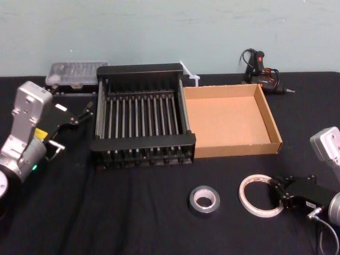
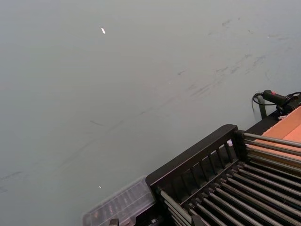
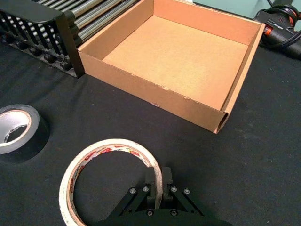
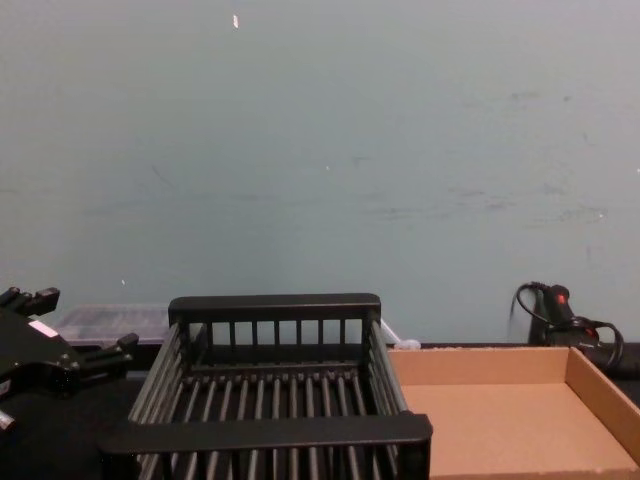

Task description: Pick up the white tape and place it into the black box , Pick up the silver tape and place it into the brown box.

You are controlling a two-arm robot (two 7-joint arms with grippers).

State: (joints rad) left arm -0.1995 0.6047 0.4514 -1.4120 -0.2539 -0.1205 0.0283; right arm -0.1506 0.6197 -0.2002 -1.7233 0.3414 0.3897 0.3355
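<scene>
The white tape [image 1: 245,205] lay flat on the black worktop [image 1: 133,223] near its front right corner. The right gripper [image 1: 278,192] sat low at the roll's right side. In the right wrist view its 2 fingers [image 3: 150,184] were closed on the tape's thin wall [image 3: 110,143], 1 inside the ring and 1 outside, and the roll rested on the cloth.

The silver tape [image 1: 204,211] lay flat just left of the white roll, apart from it, near the middle of the front edge. The black box [image 1: 143,142] stood toward the back of the worktop at its middle. The brown box [image 1: 234,149] stood against the black box's right side, and nothing could be seen inside either.

The left gripper [image 1: 73,126] hung above the worktop's left side, just beside the black box's left wall. Its jaws were spread wide and held nothing. A clear plastic case [image 1: 74,71] sat at the back edge behind it.
</scene>
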